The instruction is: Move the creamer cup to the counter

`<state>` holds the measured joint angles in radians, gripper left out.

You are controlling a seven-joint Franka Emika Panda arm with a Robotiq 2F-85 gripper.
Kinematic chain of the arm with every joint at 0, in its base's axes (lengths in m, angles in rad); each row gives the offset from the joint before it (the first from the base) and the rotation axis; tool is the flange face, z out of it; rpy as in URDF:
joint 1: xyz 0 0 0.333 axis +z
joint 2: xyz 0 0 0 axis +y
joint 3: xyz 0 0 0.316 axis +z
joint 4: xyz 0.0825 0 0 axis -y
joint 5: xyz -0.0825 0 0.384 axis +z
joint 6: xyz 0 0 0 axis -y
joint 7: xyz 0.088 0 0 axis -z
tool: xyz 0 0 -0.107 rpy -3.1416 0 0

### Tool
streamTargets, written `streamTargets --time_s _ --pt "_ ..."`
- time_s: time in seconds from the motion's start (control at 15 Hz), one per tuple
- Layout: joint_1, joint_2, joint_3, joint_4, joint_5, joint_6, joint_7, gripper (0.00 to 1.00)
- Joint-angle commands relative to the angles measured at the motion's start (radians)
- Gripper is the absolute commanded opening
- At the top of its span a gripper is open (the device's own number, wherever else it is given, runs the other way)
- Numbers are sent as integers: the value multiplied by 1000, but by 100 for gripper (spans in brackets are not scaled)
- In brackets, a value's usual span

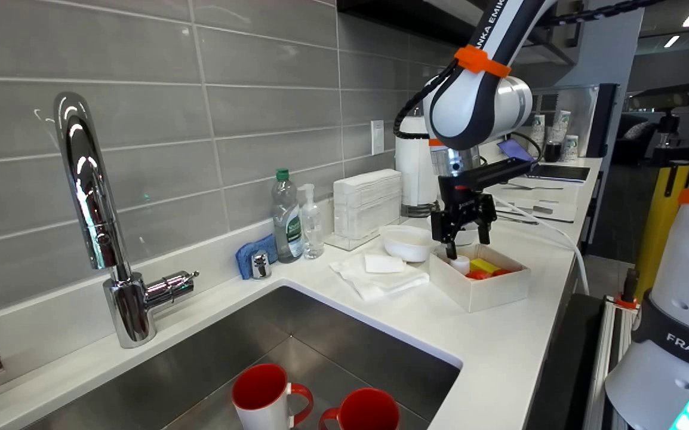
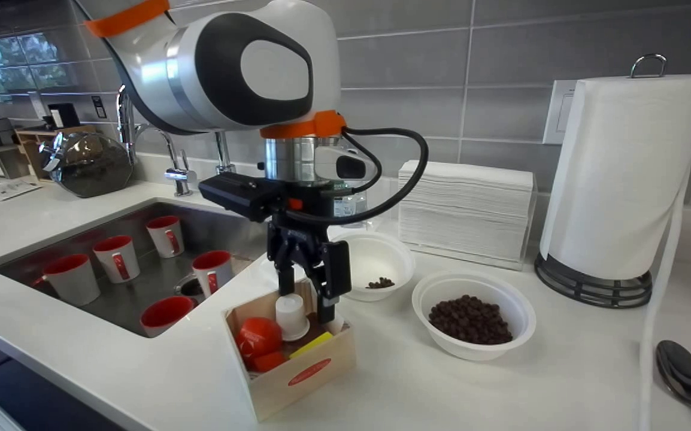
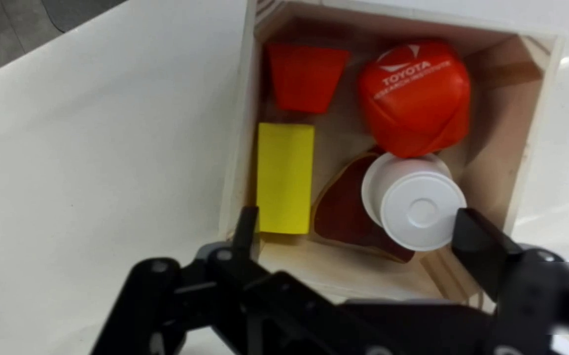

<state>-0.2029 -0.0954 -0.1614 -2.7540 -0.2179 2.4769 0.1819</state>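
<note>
small white plastic creamer cup (image 3: 422, 213) stands wide rim down in lidless pale wooden box (image 2: 276, 392), perhaps for stability | black two-finger gripper (image 3: 357, 217) spread apart, apparently to straddle it, pinching nothing | box walls likely demand lifting before smooth white countertop (image 2: 405, 386)

The white counter (image 2: 441, 395) had a steel sink (image 2: 226, 230) set into it, at ten o'clock from the wooden box (image 2: 279, 389), which rested on this surface in an exterior view. From there, a rear bowl (image 2: 381, 256) stood between one and two o'clock, a clear napkin holder (image 2: 465, 256) at two, a front bowl (image 2: 471, 352) between two and three, and a dark spoon (image 2: 684, 368) lay at three. In an exterior view, a white sheet (image 1: 374, 285) lay at nine o'clock from the box, and a green-capped bottle (image 1: 288, 221) stood farther, between nine and ten
</note>
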Motion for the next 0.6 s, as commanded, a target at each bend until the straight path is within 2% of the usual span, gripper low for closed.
streamTargets --time_s 0.0,0.13,0.53 --pt "13 -8 2 1 68 -15 -41 100" --pt "19 -9 6 1 88 -19 -51 100" --pt "22 16 22 1 51 -29 -31 100"
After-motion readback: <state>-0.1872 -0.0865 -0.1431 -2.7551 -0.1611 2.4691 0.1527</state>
